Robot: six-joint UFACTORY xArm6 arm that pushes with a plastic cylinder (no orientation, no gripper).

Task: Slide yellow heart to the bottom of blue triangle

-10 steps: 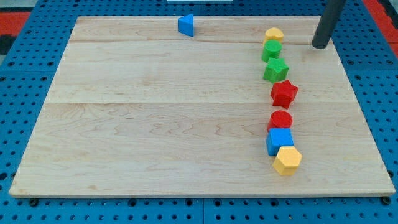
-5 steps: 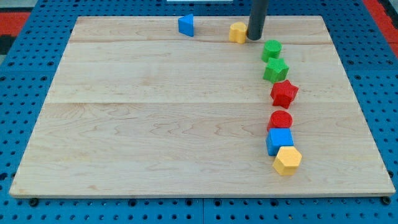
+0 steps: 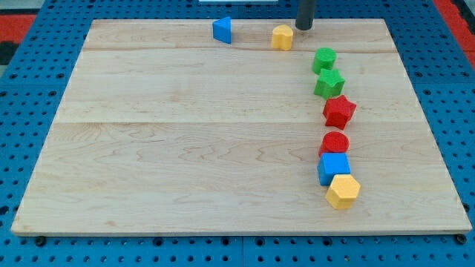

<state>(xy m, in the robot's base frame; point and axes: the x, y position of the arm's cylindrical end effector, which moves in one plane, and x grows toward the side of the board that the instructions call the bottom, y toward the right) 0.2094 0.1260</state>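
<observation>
The yellow heart (image 3: 282, 37) lies near the view's top edge of the wooden board (image 3: 185, 148), right of centre. The blue triangle (image 3: 222, 30) sits to its left, a little higher, with a gap between them. My tip (image 3: 303, 27) stands just up and to the right of the yellow heart, apart from it.
A column of blocks runs down the view's right: green cylinder (image 3: 323, 59), green star-like block (image 3: 329, 83), red star (image 3: 339, 111), red cylinder (image 3: 335, 142), blue cube (image 3: 334, 168), yellow hexagon (image 3: 343, 191). Blue pegboard surrounds the board.
My tip swept left from the view's top right and pushed the yellow heart left, away from the green cylinder. The tip has since backed off toward the top, leaving the heart.
</observation>
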